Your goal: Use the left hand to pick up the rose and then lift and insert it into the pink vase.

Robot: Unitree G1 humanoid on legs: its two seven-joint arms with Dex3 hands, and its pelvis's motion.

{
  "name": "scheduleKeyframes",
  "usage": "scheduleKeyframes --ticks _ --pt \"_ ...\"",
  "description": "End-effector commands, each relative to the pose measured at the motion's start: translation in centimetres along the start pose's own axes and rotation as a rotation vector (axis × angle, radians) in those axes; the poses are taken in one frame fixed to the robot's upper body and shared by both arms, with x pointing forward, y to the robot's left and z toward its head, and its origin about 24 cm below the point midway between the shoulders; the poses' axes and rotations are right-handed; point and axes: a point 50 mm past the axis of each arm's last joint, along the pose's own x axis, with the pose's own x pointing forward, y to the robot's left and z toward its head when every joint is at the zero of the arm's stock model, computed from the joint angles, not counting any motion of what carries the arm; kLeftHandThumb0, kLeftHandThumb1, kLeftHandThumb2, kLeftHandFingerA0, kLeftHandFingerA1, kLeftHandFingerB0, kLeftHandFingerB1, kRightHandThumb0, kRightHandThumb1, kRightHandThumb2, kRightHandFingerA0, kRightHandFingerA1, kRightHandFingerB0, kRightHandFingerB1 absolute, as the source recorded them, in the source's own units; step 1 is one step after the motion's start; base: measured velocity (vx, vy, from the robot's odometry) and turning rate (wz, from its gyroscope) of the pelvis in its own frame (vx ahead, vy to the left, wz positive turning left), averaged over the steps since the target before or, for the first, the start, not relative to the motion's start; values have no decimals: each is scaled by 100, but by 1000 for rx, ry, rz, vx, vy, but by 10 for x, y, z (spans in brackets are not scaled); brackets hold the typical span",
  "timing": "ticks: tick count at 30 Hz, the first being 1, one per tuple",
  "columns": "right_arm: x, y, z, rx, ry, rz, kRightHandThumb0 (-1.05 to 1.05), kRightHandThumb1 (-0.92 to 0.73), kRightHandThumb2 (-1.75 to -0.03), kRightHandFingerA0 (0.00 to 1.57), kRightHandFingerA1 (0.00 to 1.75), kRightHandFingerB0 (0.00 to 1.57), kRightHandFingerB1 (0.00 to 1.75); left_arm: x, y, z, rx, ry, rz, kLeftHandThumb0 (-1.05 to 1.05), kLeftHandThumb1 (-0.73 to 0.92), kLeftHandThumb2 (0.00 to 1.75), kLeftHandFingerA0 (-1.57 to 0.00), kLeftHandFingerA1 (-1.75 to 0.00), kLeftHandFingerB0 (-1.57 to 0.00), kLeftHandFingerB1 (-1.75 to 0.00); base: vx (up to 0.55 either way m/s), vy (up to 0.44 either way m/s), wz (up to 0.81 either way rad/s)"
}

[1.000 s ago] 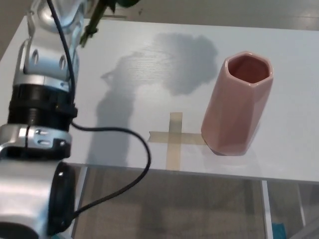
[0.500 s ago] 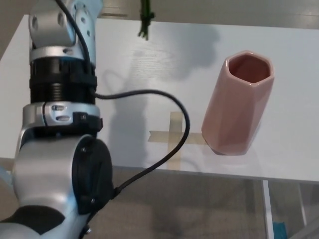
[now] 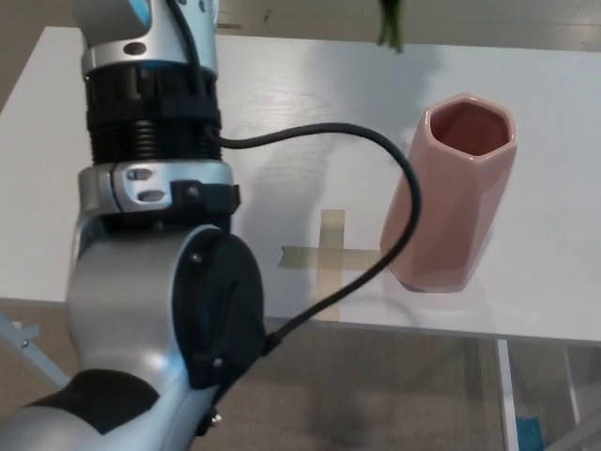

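Green stem end [image 3: 389, 26] now at the top edge, shifted right from half a second ago, up behind and slightly left of the pink vase [image 3: 449, 193] mouth; carry toward insertion well along, judging by that. Left arm [image 3: 155, 235] raised steep, filling the near left. Left hand out of frame, grip unseen; rose bloom likewise, presumably held. Vase upright on white table [image 3: 554, 254] beside tape cross [image 3: 326, 260].

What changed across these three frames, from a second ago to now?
The green rose stem travelled rightward along the top edge, from the far left to just up-left of the pink vase. The left arm swung in, now filling more of the frame. The vase, tape cross and white table stayed put.
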Motion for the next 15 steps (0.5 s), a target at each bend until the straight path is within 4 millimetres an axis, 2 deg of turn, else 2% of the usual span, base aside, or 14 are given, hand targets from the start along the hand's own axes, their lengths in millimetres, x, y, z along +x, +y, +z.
scheduleKeyframes --ticks 1,10,15 --pt "-4 1 -14 -32 33 16 -37 -63 -59 72 50 63 45 -5 -20 -6 -113 79 -63 -23 80 63 -96 -149 -83 -84 0 0 0" --pt "-4 2 -12 -44 25 23 -36 -63 -59 72 50 63 45 -6 -35 -12 -87 102 -104 -23 81 63 -95 -149 -83 -83 0 0 0" --pt "-3 2 -10 -42 28 29 -36 -63 -59 73 50 63 45 -8 -41 -22 -41 112 -114 -23 81 63 -95 -149 -83 -85 0 0 0"
